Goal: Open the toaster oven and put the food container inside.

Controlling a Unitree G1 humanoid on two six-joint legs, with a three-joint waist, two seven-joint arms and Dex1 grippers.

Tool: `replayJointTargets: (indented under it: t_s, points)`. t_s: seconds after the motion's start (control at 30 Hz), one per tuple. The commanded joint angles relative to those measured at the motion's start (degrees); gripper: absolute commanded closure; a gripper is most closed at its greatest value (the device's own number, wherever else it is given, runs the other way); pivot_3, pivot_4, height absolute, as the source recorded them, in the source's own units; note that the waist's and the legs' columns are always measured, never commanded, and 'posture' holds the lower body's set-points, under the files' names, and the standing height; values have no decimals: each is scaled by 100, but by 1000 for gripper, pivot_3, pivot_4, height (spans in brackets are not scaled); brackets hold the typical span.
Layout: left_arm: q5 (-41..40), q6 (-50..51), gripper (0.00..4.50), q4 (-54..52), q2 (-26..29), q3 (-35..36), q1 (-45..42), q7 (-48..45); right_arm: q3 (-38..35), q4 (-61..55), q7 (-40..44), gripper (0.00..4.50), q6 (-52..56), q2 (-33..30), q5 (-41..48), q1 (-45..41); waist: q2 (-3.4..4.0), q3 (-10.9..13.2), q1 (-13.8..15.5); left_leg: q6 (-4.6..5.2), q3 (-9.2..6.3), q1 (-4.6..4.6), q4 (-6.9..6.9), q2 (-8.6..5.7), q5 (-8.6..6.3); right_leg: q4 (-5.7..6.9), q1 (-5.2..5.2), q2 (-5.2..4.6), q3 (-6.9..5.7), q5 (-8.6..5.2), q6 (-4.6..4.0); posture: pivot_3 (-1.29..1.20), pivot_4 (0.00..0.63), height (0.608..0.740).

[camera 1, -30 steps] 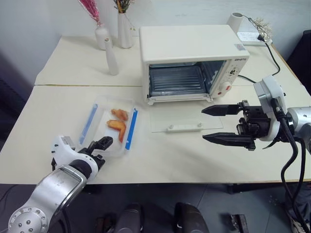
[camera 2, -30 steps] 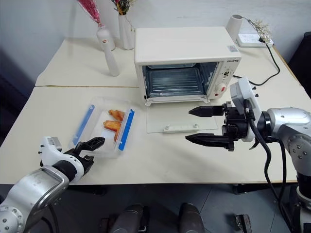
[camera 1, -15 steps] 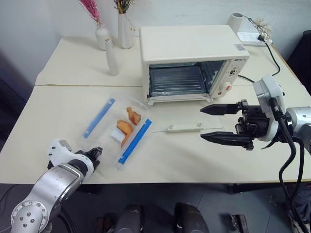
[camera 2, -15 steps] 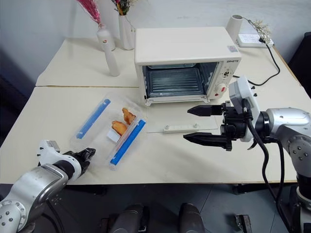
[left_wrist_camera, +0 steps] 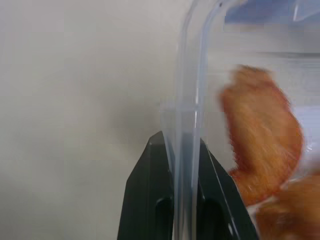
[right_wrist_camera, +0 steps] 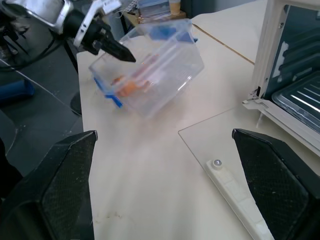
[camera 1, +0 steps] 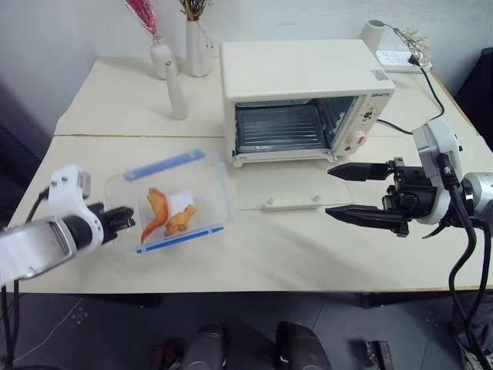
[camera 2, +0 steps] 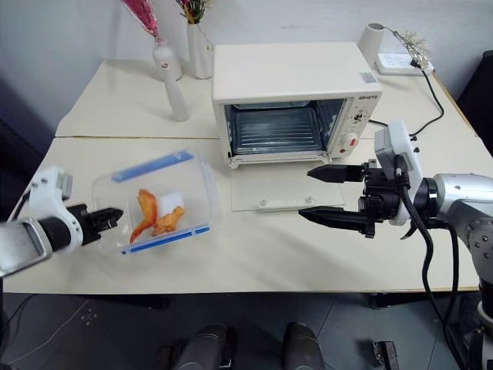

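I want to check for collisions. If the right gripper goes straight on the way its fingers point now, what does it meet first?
Probably the food container, held tilted off the table by the left gripper. The right gripper stands open beside the oven door; the way between looks free, though depth is uncertain.

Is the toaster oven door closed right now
No, the toaster oven stands open, its glass door folded down flat on the table and the rack inside exposed.
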Motion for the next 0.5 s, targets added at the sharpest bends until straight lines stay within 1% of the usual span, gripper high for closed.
replayJointTargets:
  t_s: [0.03, 0.07, 0.13, 0.23, 0.27, 0.33, 0.4, 0.5]
  points:
    - [-9, 375, 4428, 299, 7, -699, -1072, -575, -311, -168, -116, 0, -62, -46, 72, 156, 0, 0, 2, 0, 0, 1, -14, -3, 0, -5, -1, -2, 0, 1, 2, 0, 150, 740]
    - [-61, 484, 4428, 451, -86, -974, -1538, -591, -362, -225, -164, 0, -59, -40, 91, 227, -3, 2, 1, -1, 1, 2, -21, -3, 1, -8, -4, -1, -2, 1, 3, 0, 150, 740]
    - [-107, 664, 4428, 731, -227, -1382, -2204, -566, -411, -274, -239, 0, -62, -33, 115, 298, -8, 5, 0, -6, -3, -3, -29, -1, 4, -6, -14, 2, -7, 1, 2, 0, 150, 740]
    - [54, 938, 4428, 1368, -866, -2182, -3516, -213, -626, -397, -327, 0, -46, -65, 180, 527, -13, 8, 0, -9, 1, -12, -32, -4, 5, -4, -26, 2, -6, 2, 4, 0, 150, 740]
    - [71, 994, 4428, 1572, -1047, -2346, -3806, -97, -672, -423, -350, 0, -43, -75, 190, 576, -19, 12, 9, -9, 0, -14, -29, -4, 6, -4, -25, 2, -7, 3, 6, 0, 150, 740]
    - [361, 1191, 4428, 2073, -1551, -2647, -4429, -5, -824, -464, -389, 0, -31, -120, 206, 703, -26, 16, 16, -10, -2, -18, -19, -4, 9, -4, -24, 2, -8, 6, 12, 0, 150, 740]
    - [903, 1490, 4428, 2468, -2019, -2893, -4986, -218, -1005, -479, -416, 0, -23, -179, 210, 830, -33, 20, 16, -7, -1, -18, -11, -7, 11, -7, -20, 2, -7, 10, 20, 0, 150, 740]
    - [1740, 1956, 4428, 3021, -2656, -3162, -5583, -584, -1305, -461, -475, 0, -37, -253, 156, 1071, -39, 23, 21, -3, 18, -36, -8, -15, 23, -16, -23, 2, -7, 18, 34, 0, 150, 740]
